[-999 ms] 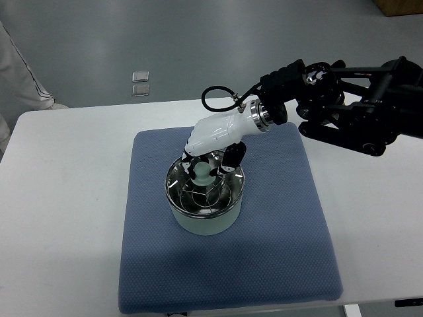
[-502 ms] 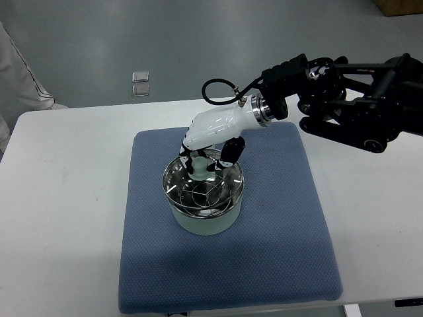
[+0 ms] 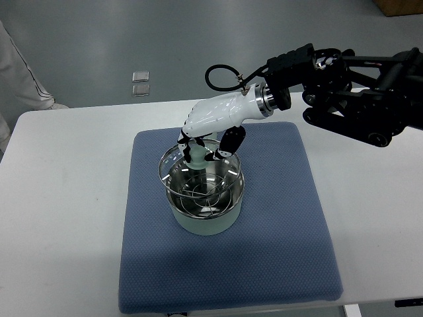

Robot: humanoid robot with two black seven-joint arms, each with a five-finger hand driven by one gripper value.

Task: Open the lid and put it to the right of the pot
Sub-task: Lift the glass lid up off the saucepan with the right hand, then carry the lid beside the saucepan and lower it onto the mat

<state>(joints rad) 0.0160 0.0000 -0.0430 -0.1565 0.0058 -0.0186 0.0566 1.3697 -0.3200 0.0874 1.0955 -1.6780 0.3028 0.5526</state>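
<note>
— Where is the lid (image 3: 198, 173) at this moment?
— It is raised a little above the pot (image 3: 203, 210), tilted, its rim clear of the pot's rim on the left side.
— And the hand?
— The right hand (image 3: 208, 129) has its fingers (image 3: 195, 153) closed around the pale knob (image 3: 199, 166) of the lid.
— What is below?
— The pot stands on a blue mat (image 3: 277, 238), which lies on the white surface (image 3: 66, 218).
</note>
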